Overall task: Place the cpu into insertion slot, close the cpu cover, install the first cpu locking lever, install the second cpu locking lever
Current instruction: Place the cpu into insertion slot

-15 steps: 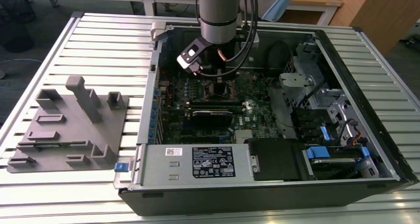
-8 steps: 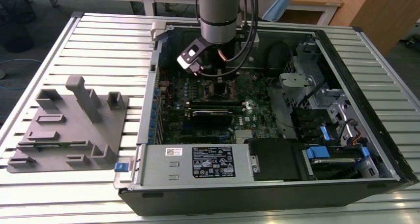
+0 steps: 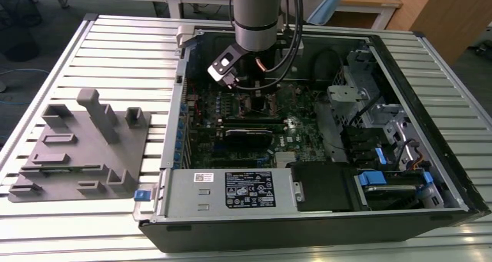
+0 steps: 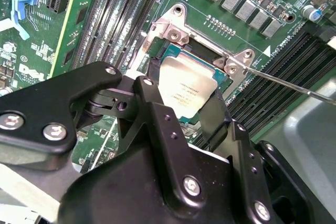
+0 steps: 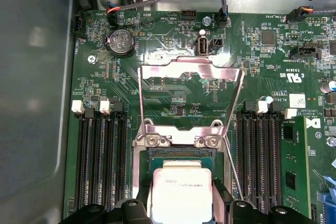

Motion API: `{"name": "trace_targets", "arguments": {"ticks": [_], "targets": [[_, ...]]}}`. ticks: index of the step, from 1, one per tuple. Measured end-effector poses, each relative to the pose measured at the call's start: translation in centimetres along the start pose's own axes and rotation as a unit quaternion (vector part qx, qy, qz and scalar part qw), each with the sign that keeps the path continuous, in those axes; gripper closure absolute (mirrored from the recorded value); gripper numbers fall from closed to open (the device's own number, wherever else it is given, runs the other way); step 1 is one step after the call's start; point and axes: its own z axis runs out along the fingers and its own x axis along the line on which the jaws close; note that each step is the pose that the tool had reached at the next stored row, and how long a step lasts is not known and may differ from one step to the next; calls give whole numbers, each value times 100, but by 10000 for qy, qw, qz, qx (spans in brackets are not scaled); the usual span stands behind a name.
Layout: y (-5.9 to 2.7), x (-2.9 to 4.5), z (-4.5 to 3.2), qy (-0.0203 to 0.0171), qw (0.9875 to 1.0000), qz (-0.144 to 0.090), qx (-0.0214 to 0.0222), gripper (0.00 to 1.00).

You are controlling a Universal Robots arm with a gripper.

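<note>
Step in hand, by my judgement: the first, placing the chip. My tool [image 4: 185, 104], black and two-fingered, is down inside the open black computer case [image 3: 307, 239], directly over the insertion slot [image 5: 182, 156], the small square socket with a silvery metal rim set in the green circuit board [image 5: 262, 77]. Its fingers [image 4: 152, 103] press against two opposite edges of the cpu [image 5: 181, 190], a flat square chip with a silver-grey metal face, so I report the tool clamped on the chip. The chip lies within the slot's rim; I cannot tell whether it is fully seated or a shade above the contacts. The cpu cover [image 5: 191, 68], a thin silvery metal frame with a square window, stands swung up from one edge of the slot, not closed. One thin silvery locking lever [image 4: 294, 85] juts out from a corner of the slot, unlatched. In my opinion the seating calls for a flat, square descent without sideways drag, the fingers parting only once the chip rests evenly.
</note>
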Motion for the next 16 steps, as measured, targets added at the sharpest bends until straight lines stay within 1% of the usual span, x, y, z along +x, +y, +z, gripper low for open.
{"name": "trace_targets", "arguments": {"ticks": [16], "targets": [[4, 0, 10, -4, 10000, 37, 1, 46]]}}
